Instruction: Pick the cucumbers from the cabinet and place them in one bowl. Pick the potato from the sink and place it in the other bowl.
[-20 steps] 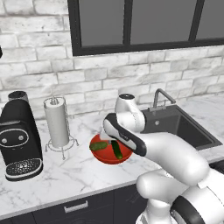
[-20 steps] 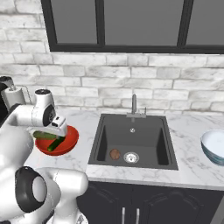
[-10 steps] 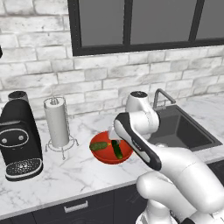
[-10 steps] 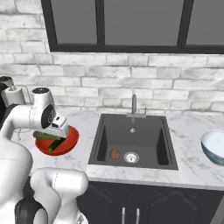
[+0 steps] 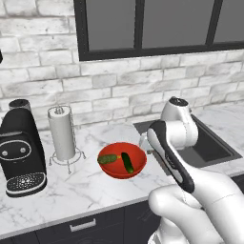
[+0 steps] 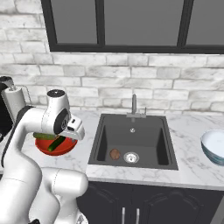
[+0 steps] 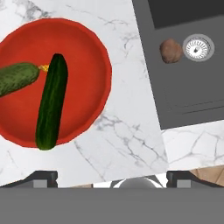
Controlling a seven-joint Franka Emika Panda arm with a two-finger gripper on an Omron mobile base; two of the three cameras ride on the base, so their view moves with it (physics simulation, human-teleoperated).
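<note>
Arm's swung off the red bowl twd the sink, gripper wide open, empty. Both cucumbers in bowl behind it. Potato ahead by drain; next: reach down, grab it.

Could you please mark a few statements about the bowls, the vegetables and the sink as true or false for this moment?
1. Both cucumbers lie in the red bowl. True.
2. The potato already sits in the pale blue bowl. False: it lies on the floor of the sink, beside the drain.
3. The hand grips a cucumber. False: its fingers stand apart and hold nothing; both cucumbers rest in the bowl.
4. The paper towel roll stands between the coffee machine and the red bowl in the left base view. True.
5. The pale blue bowl sits right beside the red bowl. False: in the right base view the sink lies between them.
</note>
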